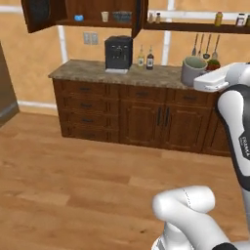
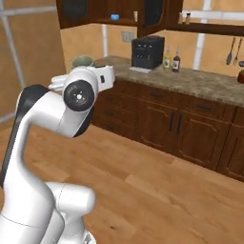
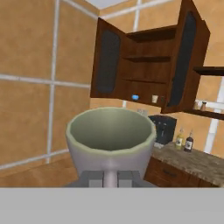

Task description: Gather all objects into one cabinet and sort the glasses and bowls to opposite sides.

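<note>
The arm stood raised, its gripper closed on the grey mug, held upright well short of the open cabinet. The left base view showed a blue cup, cream mug and dark bowl on the shelf (the bowl was hard to make out).

One grey mug, one blue cup, one cream mug, one bowl, two counter bottles.
</note>
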Robot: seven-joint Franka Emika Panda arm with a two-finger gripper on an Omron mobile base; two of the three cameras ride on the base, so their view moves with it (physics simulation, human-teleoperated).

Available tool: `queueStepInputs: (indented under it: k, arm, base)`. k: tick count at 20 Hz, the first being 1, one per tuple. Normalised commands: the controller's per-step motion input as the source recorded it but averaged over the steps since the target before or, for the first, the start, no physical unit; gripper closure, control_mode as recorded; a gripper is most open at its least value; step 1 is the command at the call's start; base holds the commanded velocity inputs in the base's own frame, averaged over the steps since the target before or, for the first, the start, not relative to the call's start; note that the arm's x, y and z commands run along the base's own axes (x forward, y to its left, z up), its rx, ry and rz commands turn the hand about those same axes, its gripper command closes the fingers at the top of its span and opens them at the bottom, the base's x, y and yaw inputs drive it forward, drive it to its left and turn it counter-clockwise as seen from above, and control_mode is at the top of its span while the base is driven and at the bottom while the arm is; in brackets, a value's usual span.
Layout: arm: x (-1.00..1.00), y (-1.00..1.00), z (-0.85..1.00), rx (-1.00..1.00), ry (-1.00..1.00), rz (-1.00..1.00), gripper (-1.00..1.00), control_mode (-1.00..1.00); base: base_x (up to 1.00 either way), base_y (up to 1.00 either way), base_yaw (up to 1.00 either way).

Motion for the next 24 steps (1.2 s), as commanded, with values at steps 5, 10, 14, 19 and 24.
queueStepInputs:
  k: [5, 10, 14, 19, 24]
  arm:
    - [0.0, 0.0, 0.0, 0.0, 0.0, 0.0, 1.0, 1.0]
    - [0.0, 0.0, 0.0, 0.0, 0.0, 0.0, 1.0, 1.0]
    - [0.0, 0.0, 0.0, 0.0, 0.0, 0.0, 1.0, 1.0]
    - [0.0, 0.0, 0.0, 0.0, 0.0, 0.0, 1.0, 1.0]
    - [0.0, 0.0, 0.0, 0.0, 0.0, 0.0, 1.0, 1.0]
  base:
    - [1.0, 0.46, -0.6]
    - [0.9, 0.95, -0.34]
    - [0.04, 0.86, 0.01]
    - [0.16, 1.0, 0.01]
    - [1.0, 0.88, -0.03]
